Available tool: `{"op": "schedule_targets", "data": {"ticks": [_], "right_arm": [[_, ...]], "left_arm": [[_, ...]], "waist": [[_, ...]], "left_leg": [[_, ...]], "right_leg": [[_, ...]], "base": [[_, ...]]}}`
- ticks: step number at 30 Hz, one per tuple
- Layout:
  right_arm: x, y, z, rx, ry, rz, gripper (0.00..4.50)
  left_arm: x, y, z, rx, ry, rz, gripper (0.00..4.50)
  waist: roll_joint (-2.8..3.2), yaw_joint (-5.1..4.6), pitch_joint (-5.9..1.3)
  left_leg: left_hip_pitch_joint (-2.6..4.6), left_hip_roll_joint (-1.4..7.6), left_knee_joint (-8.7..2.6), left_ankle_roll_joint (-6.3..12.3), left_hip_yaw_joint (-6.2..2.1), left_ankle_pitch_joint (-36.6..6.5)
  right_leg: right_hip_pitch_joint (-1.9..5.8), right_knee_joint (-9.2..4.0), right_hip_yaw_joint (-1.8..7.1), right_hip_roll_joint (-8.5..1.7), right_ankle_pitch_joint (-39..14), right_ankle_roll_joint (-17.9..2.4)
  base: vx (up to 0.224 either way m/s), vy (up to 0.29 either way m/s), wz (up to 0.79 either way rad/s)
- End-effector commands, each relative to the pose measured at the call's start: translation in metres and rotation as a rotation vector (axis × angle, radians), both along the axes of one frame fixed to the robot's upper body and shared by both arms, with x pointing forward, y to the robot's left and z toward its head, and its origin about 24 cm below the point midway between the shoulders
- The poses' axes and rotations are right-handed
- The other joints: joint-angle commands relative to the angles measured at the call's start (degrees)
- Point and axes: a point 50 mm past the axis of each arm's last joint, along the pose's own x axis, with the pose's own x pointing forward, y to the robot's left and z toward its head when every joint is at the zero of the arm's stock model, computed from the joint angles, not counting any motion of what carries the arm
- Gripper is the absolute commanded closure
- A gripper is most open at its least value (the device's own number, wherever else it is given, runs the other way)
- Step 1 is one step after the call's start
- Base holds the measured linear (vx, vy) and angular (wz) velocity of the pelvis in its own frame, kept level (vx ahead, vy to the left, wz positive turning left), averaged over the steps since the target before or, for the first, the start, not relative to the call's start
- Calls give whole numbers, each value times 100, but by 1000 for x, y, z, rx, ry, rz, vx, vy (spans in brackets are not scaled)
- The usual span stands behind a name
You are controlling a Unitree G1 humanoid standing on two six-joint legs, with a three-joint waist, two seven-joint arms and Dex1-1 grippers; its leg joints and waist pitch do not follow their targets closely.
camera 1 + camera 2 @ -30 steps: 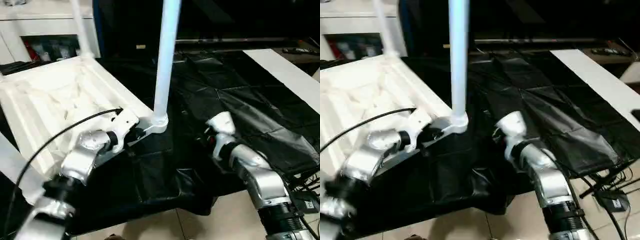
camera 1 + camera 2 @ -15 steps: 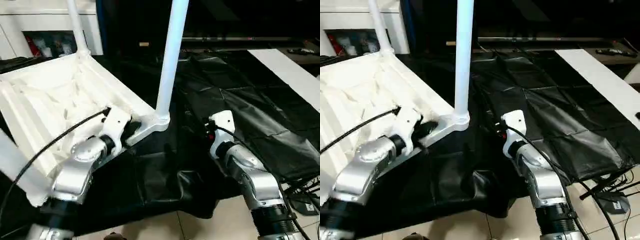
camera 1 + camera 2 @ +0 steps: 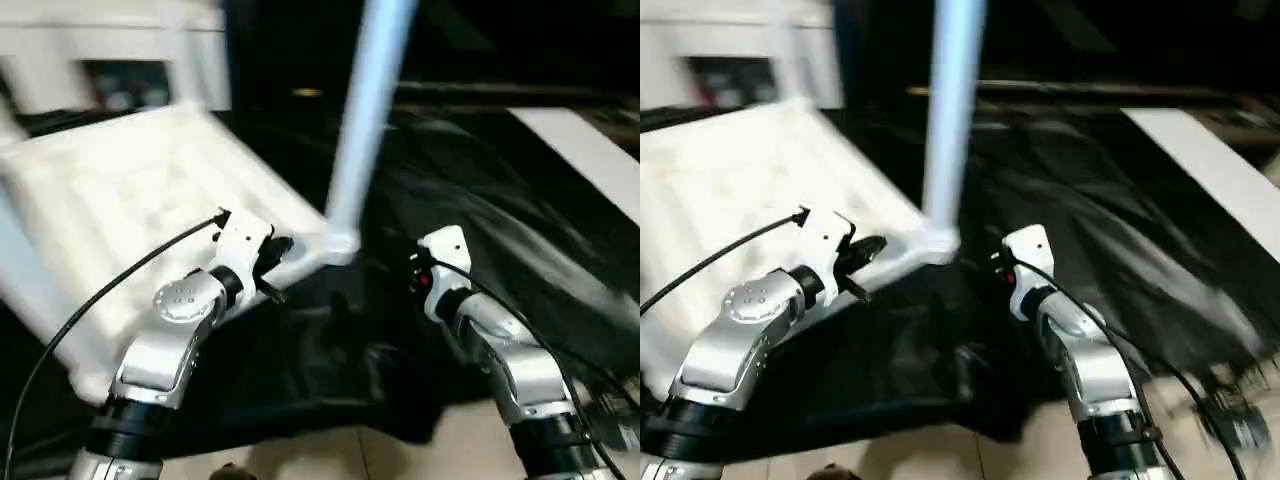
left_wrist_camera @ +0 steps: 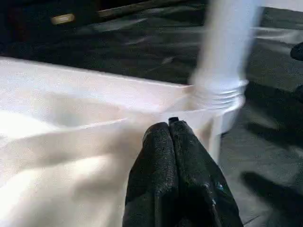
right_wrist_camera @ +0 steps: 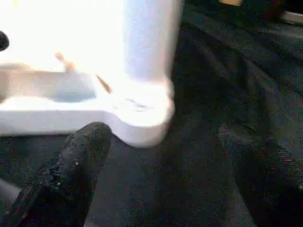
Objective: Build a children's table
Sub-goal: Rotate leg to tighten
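Observation:
The white tabletop (image 3: 120,190) lies underside up on the left of the black-draped table. A white tube leg (image 3: 365,110) stands upright in its near right corner socket (image 3: 340,245). A second leg (image 3: 185,55) rises at the far corner. My left gripper (image 4: 169,126) is shut with nothing between its fingers, its tips at the tabletop's rim just beside that socket (image 4: 215,97). My right gripper (image 5: 165,151) is open, low over the black cloth, with the socket (image 5: 142,113) and leg (image 5: 151,38) straight ahead between its two fingers.
Crinkled black cloth (image 3: 480,180) covers the work table to the right of the tabletop. A white board (image 3: 590,150) lies at the far right. A white shelf (image 3: 60,60) stands behind on the left. Tiled floor (image 3: 350,455) and cables (image 3: 620,420) lie below the table's near edge.
The camera has shifted and the picture is smeared. My left forearm has swung nearer, with its shut tips staying at the rim. The right gripper stays open near the corner leg.

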Motion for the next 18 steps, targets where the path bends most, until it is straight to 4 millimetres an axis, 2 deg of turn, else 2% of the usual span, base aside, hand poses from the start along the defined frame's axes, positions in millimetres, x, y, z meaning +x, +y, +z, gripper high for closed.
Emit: {"op": "schedule_targets", "data": {"ticks": [1,2,3,4,5,6,7,8,9,10,11,12,13,14,16,17,18], "right_arm": [[2,-1,8,-6,-33,-6,41],[2,-1,8,-6,-33,-6,41],[3,-2,8,-7,-33,-9,41],[3,-2,8,-7,-33,-10,41],[3,-3,8,-8,-34,-12,41],[3,-3,8,-8,-34,-12,41],[2,-7,8,14,-25,-49,41],[2,-8,8,25,-18,-62,41],[-2,-9,7,40,-9,-62,41],[-2,-9,7,40,-9,-62,41],[-5,-9,6,41,-5,-54,41],[-7,-8,5,38,-3,-45,41],[-8,-8,4,38,-1,-42,41],[-11,-7,3,40,5,-32,41],[-15,-6,2,47,13,-15,41],[-15,-6,2,47,13,-15,41],[-19,-3,3,62,17,13,41]], "left_arm": [[0,-4,2,0,-7,7,450],[0,-4,2,0,-7,7,450],[0,-4,1,-1,-5,10,450],[0,-4,1,-1,-4,11,450],[0,-4,1,-1,-3,12,450],[0,-4,1,-1,-3,12,450],[-1,-5,1,0,-2,18,450],[-1,-5,1,1,-2,20,450],[-2,-6,-1,8,1,25,450],[-2,-6,-1,8,1,25,450],[-2,-6,-1,9,-3,27,450],[-3,-7,-2,8,-2,26,450],[-3,-7,-3,10,0,25,450],[-4,-8,-4,14,5,21,450],[-5,-9,-5,18,15,10,450],[-5,-9,-5,18,15,10,450],[-6,-9,-5,30,11,-13,450]], "waist": [[81,6,-292],[105,22,-289],[126,23,-310],[132,10,-320],[177,-31,-363],[187,-65,-379],[178,-107,-404],[189,-353,-494],[106,-364,-494],[58,-353,-503],[-58,-351,-516],[-206,-279,-527],[-319,-62,-446],[-241,-3,-517],[-203,-37,-538],[-165,-67,-515],[-144,-77,-493]], "left_leg": [[-47,49,-455,446,-22,-2738],[1,54,-452,493,-16,-2681],[46,50,-450,634,-12,-2449],[73,44,-459,729,-20,-2277],[154,-2,-480,1193,-121,-1757],[210,-7,-486,1403,-193,-1596],[275,-14,-474,1700,-297,-1298],[1019,506,-406,2067,-529,-814],[1133,672,-372,2722,-690,-130],[1160,707,-302,3025,-719,422],[940,572,-178,3133,-617,1475],[614,267,9,2773,-393,1709],[-20,-284,180,2013,72,978],[-96,-95,-12,870,55,696],[2,-90,-35,514,78,899],[64,-59,-127,287,91,457],[78,-28,-163,208,84,264]], "right_leg": [[405,-533,261,-428,-3470,-667],[406,-541,253,-422,-3379,-748],[452,-529,247,-373,-3031,-901],[465,-501,247,-324,-2759,-972],[514,-368,220,-138,-1975,-1026],[506,-303,209,-67,-1760,-1015],[493,-223,206,14,-1522,-981],[-160,297,401,94,-1100,-969],[-431,572,605,33,-969,-566],[-586,654,730,-45,-775,-376],[-656,533,1059,-250,-91,-112],[-450,281,1246,-420,627,-41],[-16,85,1466,-531,1543,77],[141,315,1334,-469,2648,-33],[71,394,1234,-287,3517,-112],[67,331,1163,-213,3236,-215],[60,299,1148,-194,2802,-304]], "base": [[84,3,63],[84,3,63],[110,1,72],[133,0,72],[133,0,72],[136,6,64],[167,0,45],[167,0,45],[165,-35,14],[108,-66,-5],[108,-66,-5],[23,-89,-1],[36,-94,8],[36,-94,8],[36,-95,0],[6,-91,-4],[0,0,0]]}}
